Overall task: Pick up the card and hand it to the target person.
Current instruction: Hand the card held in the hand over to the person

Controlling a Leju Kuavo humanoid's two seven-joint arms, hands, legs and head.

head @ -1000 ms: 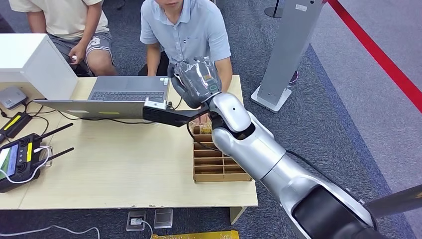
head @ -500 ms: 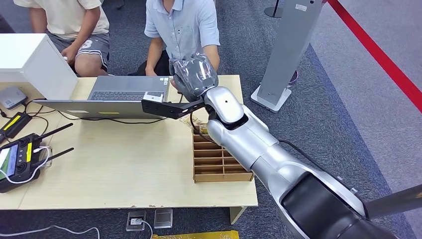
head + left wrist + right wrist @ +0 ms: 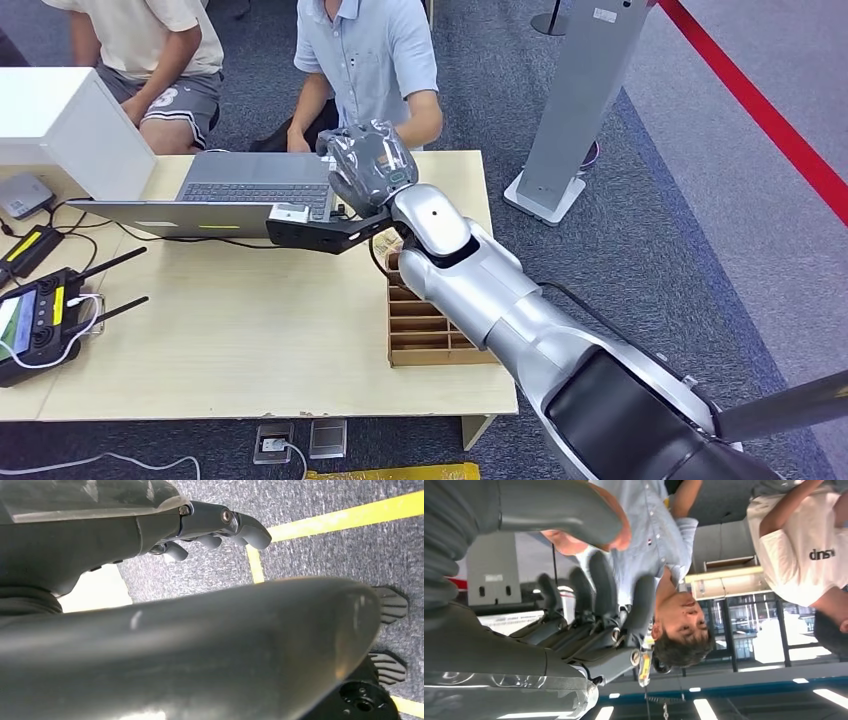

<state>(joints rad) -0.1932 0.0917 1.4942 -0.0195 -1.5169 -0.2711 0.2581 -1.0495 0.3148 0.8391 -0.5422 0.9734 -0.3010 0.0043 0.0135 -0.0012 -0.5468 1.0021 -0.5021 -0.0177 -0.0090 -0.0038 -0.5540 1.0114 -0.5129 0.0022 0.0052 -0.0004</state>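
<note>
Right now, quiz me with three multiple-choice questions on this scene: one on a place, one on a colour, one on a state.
1. Where is the wooden divided box?
A. On the floor
B. On the table, partly under the right arm
C. On top of the laptop

2. What colour shirt has the person nearest the raised right hand?
A. Light blue
B. Red
C. Black

3. What state is the laptop in?
A. Closed flat
B. Lying upside down
C. Open

Answers: 1 B, the box's far end runs under the silver arm; 2 A, the shirt just beyond the hand is light blue; 3 C, its keyboard shows.
</note>
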